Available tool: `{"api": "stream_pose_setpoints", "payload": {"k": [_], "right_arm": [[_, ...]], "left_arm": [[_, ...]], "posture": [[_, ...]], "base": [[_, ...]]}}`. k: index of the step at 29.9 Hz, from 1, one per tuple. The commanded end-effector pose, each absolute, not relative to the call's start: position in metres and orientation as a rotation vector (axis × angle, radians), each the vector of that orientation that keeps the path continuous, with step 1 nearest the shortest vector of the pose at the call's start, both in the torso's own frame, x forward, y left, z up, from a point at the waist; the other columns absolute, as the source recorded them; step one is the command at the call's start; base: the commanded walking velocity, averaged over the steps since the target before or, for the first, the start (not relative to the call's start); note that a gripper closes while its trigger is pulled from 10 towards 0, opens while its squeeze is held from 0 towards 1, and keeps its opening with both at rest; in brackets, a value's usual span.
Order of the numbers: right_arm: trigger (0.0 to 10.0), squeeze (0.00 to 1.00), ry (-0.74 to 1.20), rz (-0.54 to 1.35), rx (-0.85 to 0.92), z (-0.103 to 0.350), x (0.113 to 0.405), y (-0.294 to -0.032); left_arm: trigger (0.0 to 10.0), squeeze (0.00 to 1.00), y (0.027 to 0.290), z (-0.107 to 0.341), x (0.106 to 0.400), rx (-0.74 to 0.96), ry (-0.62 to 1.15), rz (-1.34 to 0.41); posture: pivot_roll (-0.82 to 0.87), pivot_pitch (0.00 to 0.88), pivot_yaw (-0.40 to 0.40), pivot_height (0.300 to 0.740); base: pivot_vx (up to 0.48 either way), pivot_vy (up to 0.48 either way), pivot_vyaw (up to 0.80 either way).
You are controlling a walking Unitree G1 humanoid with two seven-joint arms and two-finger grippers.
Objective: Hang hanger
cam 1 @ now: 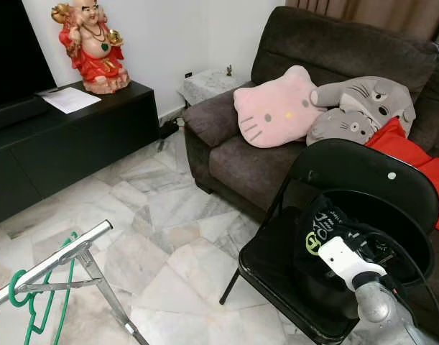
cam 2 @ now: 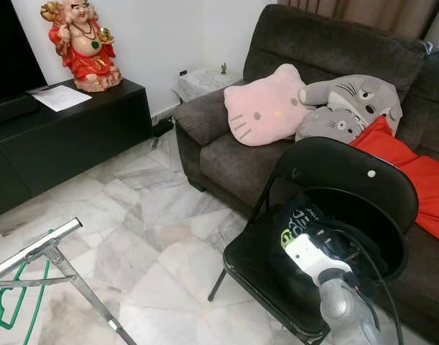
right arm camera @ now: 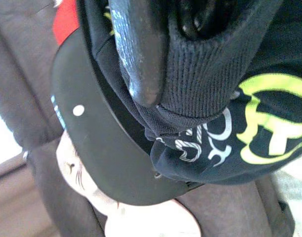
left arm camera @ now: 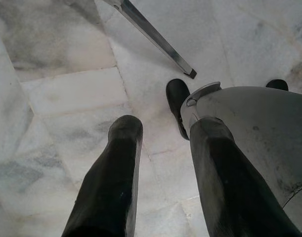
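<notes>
black folding chair (cam 1: pixel 273 262) | seat carries black garment (cam 1: pixel 327 230) | stands on marble floor (cam 1: pixel 169 244)

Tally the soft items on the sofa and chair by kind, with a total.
Plush cushions: 3, the pink cat cushion and the two grey Totoro cushions
Red cloth: 1, the red fabric on the sofa
Garments: 1, the black printed garment on the black folding chair, gripped by the right gripper
Total: 5

Home living room: dark grey sofa (cam 1: pixel 276 151) with plush character cushions (cam 1: pixel 276 108), low black TV console (cam 1: pixel 68 136) carrying a red Buddha figurine (cam 1: pixel 91 44), marble-tile floor (cam 1: pixel 169 237), folding chair (cam 1: pixel 327 237), metal drying rack (cam 1: pixel 61 262).
</notes>
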State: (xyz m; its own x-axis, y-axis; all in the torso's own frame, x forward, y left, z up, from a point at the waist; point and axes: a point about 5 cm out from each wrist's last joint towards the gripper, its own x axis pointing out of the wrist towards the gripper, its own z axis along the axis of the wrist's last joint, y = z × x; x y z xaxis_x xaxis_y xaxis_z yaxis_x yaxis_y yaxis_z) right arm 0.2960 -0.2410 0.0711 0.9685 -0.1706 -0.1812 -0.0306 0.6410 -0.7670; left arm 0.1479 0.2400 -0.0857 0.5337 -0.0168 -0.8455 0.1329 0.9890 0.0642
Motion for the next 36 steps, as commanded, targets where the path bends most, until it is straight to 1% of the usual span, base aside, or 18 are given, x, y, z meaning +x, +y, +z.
{"api": "stream_pose_setpoints", "payload": {"k": [1, 3, 7, 12, 14, 15, 16, 19, 20, 21, 26, 27, 31, 32, 33, 34, 35, 36], "right_arm": [[0.0, 0.0, 0.234, -0.116, -0.785, 0.079, 0.3, -0.242], [0.0, 0.0, 0.218, -0.153, -0.681, 0.085, 0.302, -0.241], [0.0, 0.0, 0.149, -0.262, -0.384, 0.106, 0.31, -0.24], [0.0, 0.0, 0.094, -0.337, -0.202, 0.124, 0.313, -0.243], [0.0, 0.0, 0.066, -0.371, -0.088, 0.132, 0.313, -0.244], [0.0, 0.0, 0.024, -0.436, 0.09, 0.14, 0.31, -0.247], [0.0, 0.0, 0.008, -0.468, 0.171, 0.143, 0.307, -0.249], [0.0, 0.0, -0.026, -0.559, 0.361, 0.147, 0.297, -0.255], [0.0, 0.0, -0.026, -0.559, 0.361, 0.147, 0.297, -0.255], [0.0, 0.0, -0.036, -0.62, 0.448, 0.147, 0.289, -0.256], [0.0, 0.0, -0.017, -0.635, 0.564, 0.138, 0.279, -0.247], [0.0, 0.0, 0.044, -0.627, 0.529, 0.128, 0.276, -0.243], [0.0, 0.0, 0.122, -0.595, 0.481, 0.114, 0.274, -0.234], [1.6, 0.0, 0.158, -0.567, 0.408, 0.109, 0.275, -0.231], [6.1, 0.0, 0.177, -0.541, 0.349, 0.107, 0.276, -0.229], [10.0, 0.0, 0.193, -0.521, 0.29, 0.106, 0.277, -0.227], [10.0, 0.0, 0.191, -0.513, 0.249, 0.107, 0.277, -0.227], [10.0, 0.0, 0.155, -0.512, 0.267, 0.11, 0.277, -0.226]], "left_arm": [[10.0, 0.0, 0.243, -0.088, 0.142, 0.135, 1.028, -0.084], [10.0, 0.0, 0.243, -0.087, 0.142, 0.136, 1.027, -0.084], [10.0, 0.0, 0.243, -0.087, 0.142, 0.14, 1.027, -0.085], [10.0, 0.0, 0.243, -0.087, 0.142, 0.14, 1.026, -0.087], [10.0, 0.0, 0.243, -0.087, 0.142, 0.141, 1.026, -0.086], [10.0, 0.0, 0.243, -0.088, 0.142, 0.142, 1.026, -0.087], [10.0, 0.0, 0.243, -0.088, 0.141, 0.142, 1.026, -0.087], [10.0, 0.0, 0.243, -0.088, 0.141, 0.144, 1.026, -0.087], [10.0, 0.0, 0.243, -0.088, 0.141, 0.144, 1.026, -0.087], [10.0, 0.0, 0.243, -0.088, 0.141, 0.147, 1.027, -0.088], [10.0, 0.0, 0.244, -0.088, 0.14, 0.151, 1.029, -0.089], [10.0, 0.0, 0.244, -0.088, 0.14, 0.152, 1.029, -0.09], [10.0, 0.0, 0.244, -0.088, 0.14, 0.152, 1.029, -0.09], [10.0, 0.0, 0.244, -0.088, 0.14, 0.152, 1.028, -0.088], [10.0, 0.0, 0.244, -0.088, 0.14, 0.15, 1.027, -0.086], [10.0, 0.0, 0.244, -0.088, 0.14, 0.149, 1.026, -0.084], [10.0, 0.0, 0.244, -0.088, 0.139, 0.149, 1.025, -0.082], [10.0, 0.0, 0.245, -0.088, 0.139, 0.149, 1.025, -0.08]], "posture": [[-0.03, 0.046, 0.006, 0.74], [-0.03, 0.046, 0.007, 0.74], [-0.03, 0.045, 0.007, 0.74], [-0.03, 0.04, 0.007, 0.74], [-0.03, 0.039, 0.006, 0.74], [-0.03, 0.036, 0.005, 0.74], [-0.03, 0.034, 0.006, 0.74], [-0.03, 0.029, 0.007, 0.74], [-0.03, 0.029, 0.007, 0.74], [-0.03, 0.028, 0.006, 0.74], [-0.04, 0.02, 0.009, 0.74], [-0.03, 0.017, 0.009, 0.74], [-0.03, 0.011, 0.01, 0.74], [-0.03, 0.01, 0.01, 0.74], [-0.03, 0.008, 0.012, 0.74], [-0.03, 0.008, 0.012, 0.74], [-0.03, 0.007, 0.013, 0.74], [-0.03, 0.008, 0.018, 0.74]], "base": [[0.0, 0.0, 0.0], [0.0, 0.0, 0.0], [0.0, 0.0, 0.0], [0.0, 0.0, 0.0], [0.0, 0.0, 0.0], [0.0, 0.0, 0.0], [0.0, 0.0, 0.0], [0.0, 0.0, 0.0], [0.0, 0.0, 0.0], [0.0, 0.0, 0.0], [0.0, 0.0, 0.0], [0.0, 0.0, 0.0], [0.0, 0.0, 0.0], [0.0, 0.0, 0.0], [0.0, 0.0, 0.0], [0.0, 0.0, 0.0], [0.0, 0.0, 0.0], [0.0, 0.0, 0.0]]}}
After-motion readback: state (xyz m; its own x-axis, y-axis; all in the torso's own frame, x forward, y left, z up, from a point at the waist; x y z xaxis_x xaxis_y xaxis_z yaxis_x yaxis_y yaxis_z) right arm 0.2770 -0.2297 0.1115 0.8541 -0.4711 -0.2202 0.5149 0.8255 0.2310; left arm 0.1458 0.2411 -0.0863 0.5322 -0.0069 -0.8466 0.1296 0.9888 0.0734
